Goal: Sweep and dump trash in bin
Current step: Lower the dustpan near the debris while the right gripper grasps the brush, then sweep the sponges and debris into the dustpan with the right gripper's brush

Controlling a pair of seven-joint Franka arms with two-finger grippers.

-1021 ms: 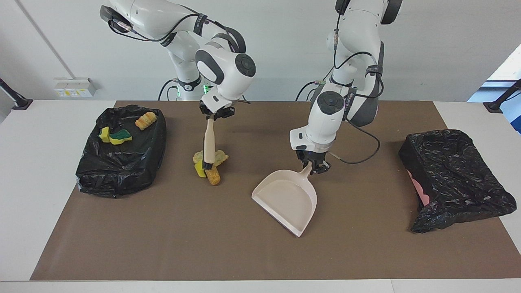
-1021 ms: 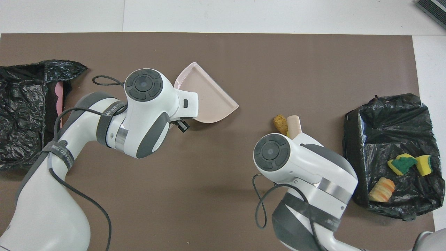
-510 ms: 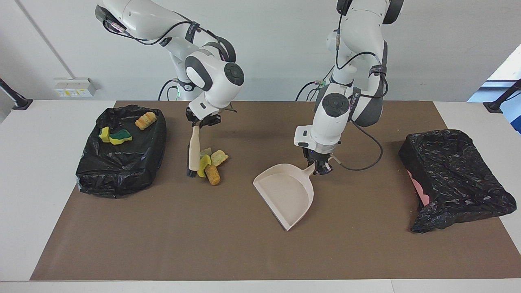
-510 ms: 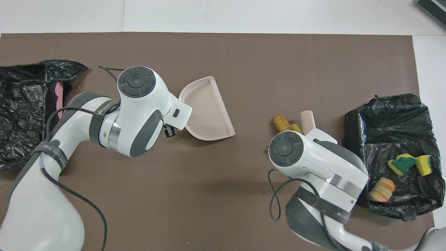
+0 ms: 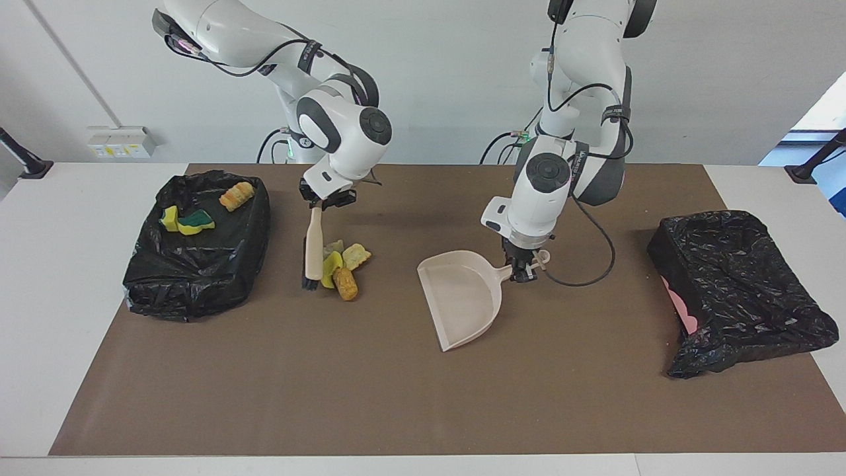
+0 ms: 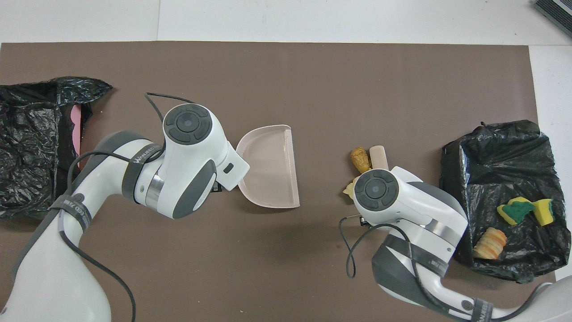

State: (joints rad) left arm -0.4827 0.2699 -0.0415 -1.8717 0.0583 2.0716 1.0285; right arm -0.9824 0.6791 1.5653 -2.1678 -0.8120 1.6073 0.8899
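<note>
1. Hands first: my left hand [image 5: 522, 272] is clamped on the handle of the dustpan [image 5: 462, 297], and my right hand [image 5: 326, 198] is clamped on the top of the brush [image 5: 312, 253].
2. Over the last second I have swung the dustpan round, so its open mouth now faces the right arm's end of the desk [image 5: 396, 396], and its pan sits lower and flatter.
3. The brush has shifted from on top of the trash pile [image 5: 342, 264] to just beside it, at the end away from the dustpan.
4. I judge this lines up a sweep: pile between bristles and pan mouth, though pile and pan are well apart.
5. More trash [image 5: 198, 211] already lies in the bin [image 5: 192, 284] at the right arm's end; a second black bag [image 5: 740, 284] sits at the left arm's end.
6. The facing view shows the grips, the bristles and the whole pile; overhead, my right arm covers most of the pile and both hands are hidden, but the pan's mouth direction reads plainly.
</note>
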